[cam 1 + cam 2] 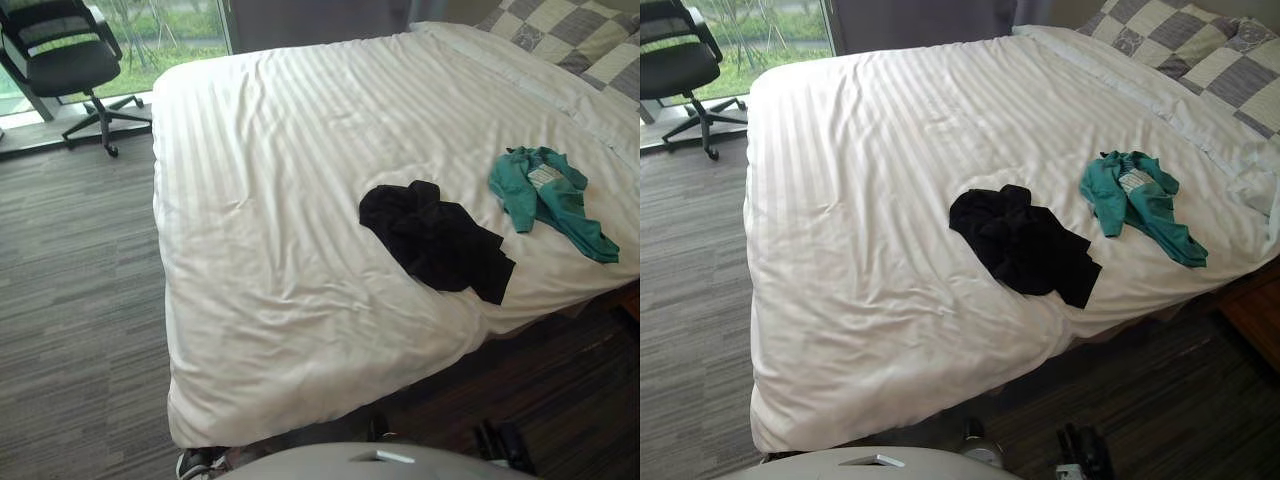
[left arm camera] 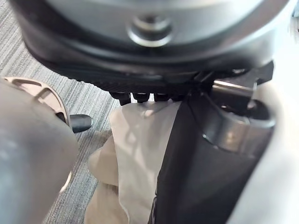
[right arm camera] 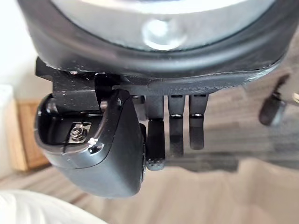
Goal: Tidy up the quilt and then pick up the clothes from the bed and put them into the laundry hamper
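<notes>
A white striped quilt point(image 1: 300, 200) lies spread flat over the bed, hanging over its near edge and corner. On it, right of the middle, sits a crumpled black garment point(image 1: 435, 240). A teal garment point(image 1: 545, 195) lies further right, close to the bed's right edge. My left hand point(image 2: 140, 79) hangs low beside the bed with its fingers closed on the quilt's corner, holding it. My right hand point(image 3: 170, 130) also hangs down above the floor, its fingers straight and its thumb apart, holding nothing.
Grey and white checked pillows point(image 1: 580, 35) lie at the head of the bed, far right. A black office chair point(image 1: 65, 60) stands by the window at the far left. Grey carpet point(image 1: 70, 300) runs along the bed's left side. A wooden bedside cabinet point(image 1: 1255, 310) stands on the right.
</notes>
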Robot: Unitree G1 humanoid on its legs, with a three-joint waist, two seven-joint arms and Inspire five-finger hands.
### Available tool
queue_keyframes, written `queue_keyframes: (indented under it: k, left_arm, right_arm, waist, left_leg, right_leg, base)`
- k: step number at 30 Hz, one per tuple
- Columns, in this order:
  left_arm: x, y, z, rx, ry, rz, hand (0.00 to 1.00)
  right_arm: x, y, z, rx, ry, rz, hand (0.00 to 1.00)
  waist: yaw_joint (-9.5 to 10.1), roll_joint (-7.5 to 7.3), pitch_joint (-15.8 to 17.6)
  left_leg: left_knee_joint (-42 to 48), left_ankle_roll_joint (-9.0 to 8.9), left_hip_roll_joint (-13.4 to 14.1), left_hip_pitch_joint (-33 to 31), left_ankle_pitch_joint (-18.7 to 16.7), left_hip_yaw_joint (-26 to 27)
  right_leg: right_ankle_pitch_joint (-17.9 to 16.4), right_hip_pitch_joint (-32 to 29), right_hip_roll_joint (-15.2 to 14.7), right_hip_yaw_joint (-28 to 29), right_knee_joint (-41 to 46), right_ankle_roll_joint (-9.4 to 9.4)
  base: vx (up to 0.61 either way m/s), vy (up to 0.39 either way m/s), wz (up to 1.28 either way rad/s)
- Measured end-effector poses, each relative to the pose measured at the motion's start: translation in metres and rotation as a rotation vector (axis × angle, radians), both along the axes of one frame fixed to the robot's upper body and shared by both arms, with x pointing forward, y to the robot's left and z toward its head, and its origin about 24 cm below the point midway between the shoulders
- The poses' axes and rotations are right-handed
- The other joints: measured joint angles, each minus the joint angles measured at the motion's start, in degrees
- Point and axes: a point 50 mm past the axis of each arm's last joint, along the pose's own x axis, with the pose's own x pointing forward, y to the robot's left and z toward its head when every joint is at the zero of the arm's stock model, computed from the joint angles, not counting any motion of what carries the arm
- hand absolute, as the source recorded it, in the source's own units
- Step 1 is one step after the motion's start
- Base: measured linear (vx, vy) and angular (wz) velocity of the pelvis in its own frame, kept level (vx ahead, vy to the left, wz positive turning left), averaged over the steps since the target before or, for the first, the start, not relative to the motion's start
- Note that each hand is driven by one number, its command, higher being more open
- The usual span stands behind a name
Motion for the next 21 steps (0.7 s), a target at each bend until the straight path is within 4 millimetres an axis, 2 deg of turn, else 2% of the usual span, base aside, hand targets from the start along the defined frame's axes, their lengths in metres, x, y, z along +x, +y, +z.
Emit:
queue_keyframes:
  k: [2,3,4,5,7,8,9,10,11,12,13,14,16,17,18,19,20,21]
  left_arm:
    - [-0.003,-0.005,-0.001,-0.011,0.009,-0.012,1.00]
    - [-0.003,-0.007,-0.001,-0.015,0.010,-0.020,1.00]
    - [-0.003,-0.010,-0.002,-0.022,0.009,-0.016,1.00]
    - [-0.005,-0.013,-0.002,-0.025,0.010,-0.008,1.00]
    - [-0.012,-0.015,-0.003,-0.022,0.024,-0.021,1.00]
    - [-0.014,-0.015,-0.003,-0.020,0.029,-0.041,1.00]
    - [-0.014,-0.016,-0.003,-0.021,0.034,-0.055,1.00]
    - [-0.012,-0.010,-0.002,-0.006,0.035,-0.092,1.00]
    - [-0.001,-0.002,0.000,0.020,0.018,-0.175,1.00]
    - [0.006,0.004,0.002,0.040,0.005,-0.219,1.00]
    - [0.012,0.014,0.005,0.068,0.000,-0.258,1.00]
    - [0.014,0.018,0.005,0.086,0.011,-0.300,1.00]
    - [0.014,0.014,0.004,0.086,0.034,-0.365,1.00]
    - [0.012,0.009,0.001,0.082,0.069,-0.389,1.00]
    - [0.012,0.009,0.001,0.083,0.073,-0.389,1.00]
    - [0.009,0.010,0.000,0.085,0.083,-0.391,1.00]
    - [0.004,0.012,0.000,0.089,0.099,-0.393,1.00]
    - [0.001,0.015,0.001,0.094,0.108,-0.395,1.00]
  right_arm:
    - [0.009,0.009,-0.001,-0.013,0.021,0.130,1.00]
    - [0.013,0.014,-0.003,-0.018,0.041,0.203,1.00]
    - [0.019,0.016,-0.004,-0.022,0.057,0.270,1.00]
    - [0.022,0.018,-0.005,-0.030,0.075,0.332,1.00]
    - [0.022,0.020,-0.006,-0.052,0.117,0.434,1.00]
    - [0.021,0.020,-0.006,-0.064,0.131,0.458,1.00]
    - [0.021,0.018,-0.006,-0.084,0.142,0.484,1.00]
    - [0.024,0.020,-0.005,-0.111,0.152,0.555,1.00]
    - [0.029,0.022,-0.003,-0.139,0.149,0.612,1.00]
    - [0.031,0.026,-0.004,-0.140,0.150,0.635,1.00]
    - [0.034,0.034,-0.005,-0.142,0.155,0.681,1.00]
    - [0.037,0.035,-0.004,-0.154,0.156,0.704,1.00]
    - [0.034,0.030,-0.005,-0.164,0.179,0.710,1.00]
    - [0.030,0.022,-0.006,-0.184,0.218,0.742,1.00]
    - [0.030,0.020,-0.006,-0.196,0.232,0.765,1.00]
    - [0.029,0.016,-0.005,-0.213,0.243,0.781,1.00]
    - [0.028,0.014,-0.006,-0.217,0.257,0.786,1.00]
    - [0.025,0.015,-0.007,-0.214,0.271,0.796,1.00]
  waist:
    - [0.24,1.16,0.46]
    - [0.91,1.90,0.96]
    - [2.23,2.64,1.42]
    - [3.06,3.18,1.81]
    - [2.85,3.70,2.18]
    - [2.97,3.59,2.34]
    - [3.05,3.34,2.33]
    - [2.72,2.44,2.42]
    - [2.69,1.28,2.75]
    - [3.18,-0.52,3.70]
    - [4.59,-3.49,5.72]
    - [4.54,-4.38,6.46]
    - [4.26,-3.06,6.96]
    - [4.26,-1.24,7.22]
    - [4.28,-0.66,7.47]
    - [3.76,0.46,7.94]
    - [3.00,0.76,7.68]
    - [2.99,0.20,7.51]
  left_leg:
    - [7.62,1.22,2.18,-1.34,-3.35,-2.27]
    - [14.29,2.51,3.90,-3.53,-5.42,-8.76]
    - [21.58,2.16,4.89,-6.03,-7.64,-17.50]
    - [27.34,1.28,5.07,-7.66,-9.13,-24.03]
    - [35.67,-0.47,4.47,-9.34,-10.71,-33.41]
    - [36.01,-0.77,3.27,-8.96,-12.88,-36.54]
    - [34.75,-0.53,2.62,-8.20,-14.27,-36.95]
    - [29.58,0.68,1.02,-6.61,-16.94,-36.00]
    - [22.64,2.38,-0.65,-5.18,-19.00,-32.56]
    - [19.61,3.63,-2.37,-4.43,-18.73,-30.42]
    - [15.22,4.93,-5.42,-2.68,-15.68,-26.28]
    - [11.62,6.35,-7.16,-1.32,-13.37,-23.03]
    - [9.62,7.03,-7.18,0.08,-12.15,-19.28]
    - [9.45,7.26,-5.71,0.77,-11.81,-16.05]
    - [9.44,7.24,-5.19,0.84,-11.64,-14.80]
    - [9.42,7.03,-3.86,0.89,-11.13,-13.31]
    - [8.49,6.84,-3.32,1.12,-10.03,-12.19]
    - [7.76,6.51,-4.00,1.99,-9.21,-11.61]
  right_leg:
    - [-0.53,-0.13,0.67,2.16,0.72,-0.36]
    - [-0.79,-0.77,1.18,3.69,2.15,-0.52]
    - [-1.08,-2.34,1.80,6.09,3.98,-0.71]
    - [-1.10,-3.32,2.61,8.03,5.32,-0.70]
    - [-1.14,-4.13,4.03,10.72,6.82,-0.25]
    - [-0.83,-4.46,4.73,11.93,6.86,0.17]
    - [-0.77,-5.05,4.91,12.49,6.68,0.23]
    - [-0.30,-6.98,4.44,13.17,5.74,0.64]
    - [0.10,-9.82,2.95,11.21,5.04,0.18]
    - [0.42,-10.86,1.35,10.01,4.72,-0.33]
    - [-0.74,-11.93,-1.88,7.04,3.47,-2.20]
    - [-3.13,-12.50,-4.44,1.03,2.76,-4.30]
    - [-3.82,-12.26,-5.49,-6.94,4.85,-4.03]
    - [-4.23,-11.75,-5.06,-11.55,9.82,-4.68]
    - [-4.70,-12.67,-5.17,-12.87,11.64,-5.43]
    - [-5.24,-13.68,-5.60,-14.25,19.04,-6.23]
    - [-5.98,-13.22,-6.27,-14.35,26.26,-7.26]
    - [-6.10,-11.61,-6.46,-13.80,29.13,-7.71]
  base:
    - [-0.15,-0.069,-0.50]
    - [-0.18,-0.045,-0.76]
    - [-0.25,0.029,-1.10]
    - [-0.23,0.104,-1.09]
    - [-0.21,0.211,-0.98]
    - [-0.22,0.257,-0.95]
    - [-0.24,0.284,-0.96]
    - [-0.26,0.259,-0.86]
    - [-0.27,0.242,-0.87]
    - [-0.30,0.186,-1.17]
    - [-0.32,0.135,-1.38]
    - [-0.38,0.132,-1.46]
    - [-0.28,0.097,-1.08]
    - [-0.18,0.076,-1.03]
    - [-0.19,0.069,-0.99]
    - [-0.10,0.010,-0.54]
    - [-0.04,-0.031,-0.43]
    - [0.02,-0.043,-0.39]
